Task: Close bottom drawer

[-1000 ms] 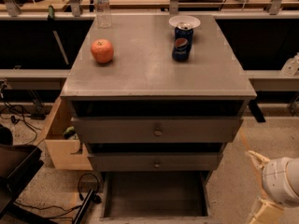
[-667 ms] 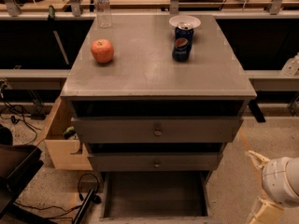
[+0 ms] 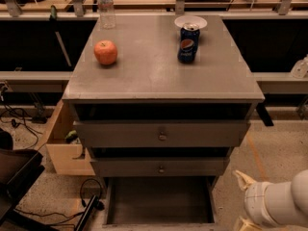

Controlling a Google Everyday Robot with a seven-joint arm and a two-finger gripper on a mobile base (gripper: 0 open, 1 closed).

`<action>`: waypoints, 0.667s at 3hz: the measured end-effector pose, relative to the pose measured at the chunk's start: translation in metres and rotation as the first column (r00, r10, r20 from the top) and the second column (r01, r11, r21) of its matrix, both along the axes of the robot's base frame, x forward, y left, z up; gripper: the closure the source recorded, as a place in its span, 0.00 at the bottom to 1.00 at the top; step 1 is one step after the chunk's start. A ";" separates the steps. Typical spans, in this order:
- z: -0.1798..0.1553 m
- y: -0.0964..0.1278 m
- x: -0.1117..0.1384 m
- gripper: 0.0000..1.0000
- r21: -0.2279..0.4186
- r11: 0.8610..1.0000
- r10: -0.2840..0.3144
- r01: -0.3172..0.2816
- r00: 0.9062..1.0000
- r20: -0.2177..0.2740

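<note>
The bottom drawer (image 3: 159,198) of the grey cabinet is pulled out towards me, showing its flat dull-grey floor. Its thin front panel (image 3: 159,224) lies at the lower edge of the view, and its knob is out of view. The two wider drawers above, each with a small knob, stand a little ajar. My gripper (image 3: 242,200) is at the lower right, just right of the open drawer's right side and apart from it. Its two cream fingers (image 3: 243,180) are spread and hold nothing.
On the cabinet top (image 3: 159,76) are an apple (image 3: 106,52), a Pepsi can (image 3: 188,43), a white bowl (image 3: 190,21) and a clear bottle (image 3: 106,6). A pale wooden box (image 3: 65,148) stands left of the cabinet. Cables and a dark object lie at the lower left.
</note>
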State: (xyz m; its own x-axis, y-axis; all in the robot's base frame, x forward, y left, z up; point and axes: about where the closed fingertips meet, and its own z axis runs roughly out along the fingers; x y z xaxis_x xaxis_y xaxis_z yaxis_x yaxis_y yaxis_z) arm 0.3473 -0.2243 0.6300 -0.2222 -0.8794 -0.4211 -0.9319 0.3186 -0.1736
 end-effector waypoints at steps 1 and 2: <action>-0.086 0.020 -0.008 0.00 0.044 0.999 0.022 -0.021 0.999 -0.030; -0.165 0.024 -0.019 0.00 0.022 0.999 0.034 -0.033 0.997 -0.067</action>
State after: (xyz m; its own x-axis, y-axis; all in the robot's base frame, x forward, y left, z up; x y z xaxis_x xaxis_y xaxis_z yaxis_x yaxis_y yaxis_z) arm 0.3285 -0.2004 0.4647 -0.2209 -0.8782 -0.4241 -0.9515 0.2896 -0.1041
